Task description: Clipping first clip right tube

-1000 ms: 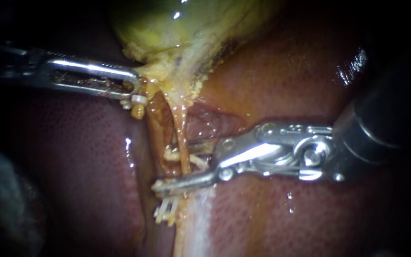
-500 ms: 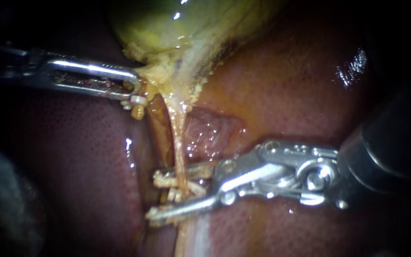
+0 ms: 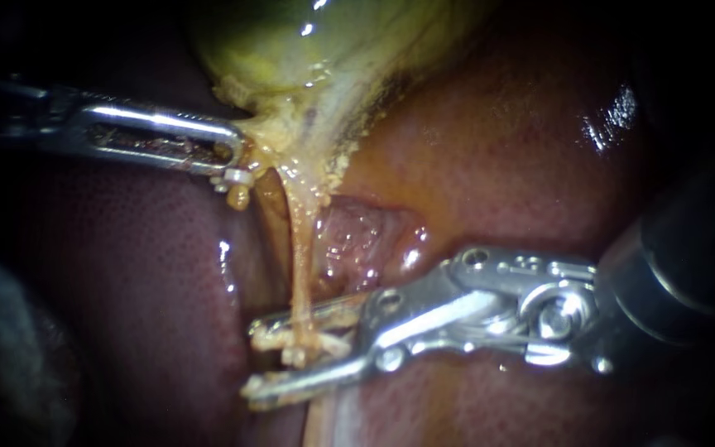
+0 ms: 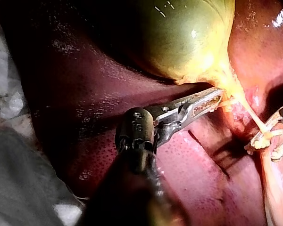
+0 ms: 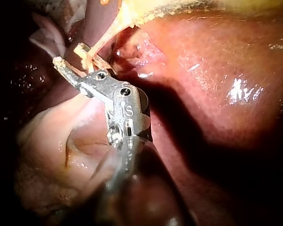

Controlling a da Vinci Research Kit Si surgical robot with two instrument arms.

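The green-yellow gallbladder (image 3: 308, 41) narrows into a thin yellow tube (image 3: 298, 248) running down over the liver (image 3: 498, 141). My left instrument (image 3: 237, 161) is shut on the yellow tissue at the gallbladder's neck and holds it taut; the left wrist view shows this grip (image 4: 218, 96). My right instrument (image 3: 250, 362) comes in from the right, its two long jaws apart. They straddle the tube's lower end, where pale clip pieces (image 3: 291, 339) lie between them. The same open jaws (image 5: 68, 53) around the tube show in the right wrist view. I cannot tell which tube this is.
A small pale clip (image 3: 239, 175) hangs just under the left jaws. A pink fold of tissue (image 3: 362, 232) lies to the right of the tube. A whitish band (image 3: 337, 418) runs down the liver below the right jaws. Dark liver (image 3: 142, 273) fills the left.
My right instrument has slid down and a little left along the tube, its jaws still apart around it. The tube hangs straighter. My left instrument has stayed put.
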